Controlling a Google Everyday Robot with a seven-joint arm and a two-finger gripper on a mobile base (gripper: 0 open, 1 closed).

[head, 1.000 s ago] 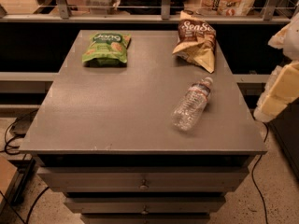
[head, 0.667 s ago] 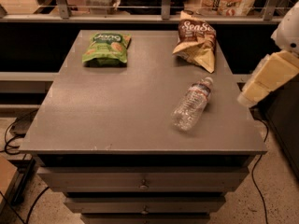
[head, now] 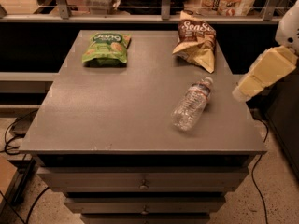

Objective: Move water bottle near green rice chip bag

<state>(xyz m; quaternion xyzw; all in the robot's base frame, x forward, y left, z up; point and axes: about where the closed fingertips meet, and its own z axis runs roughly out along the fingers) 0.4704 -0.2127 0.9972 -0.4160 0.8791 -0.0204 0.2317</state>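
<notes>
Water bottle (head: 191, 104) lies sideways (contents indiscernible); claw (head: 244, 91) hovers right of the table (head: 117, 120), open or closed I cannot tell.

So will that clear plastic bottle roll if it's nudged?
Probably: the clear ribbed plastic water bottle lies on its side on the flat grey table, so a sideways push would likely roll it. Its ribbed walls may flex when squeezed. The cream end effector hovers beyond the table's right edge.
</notes>
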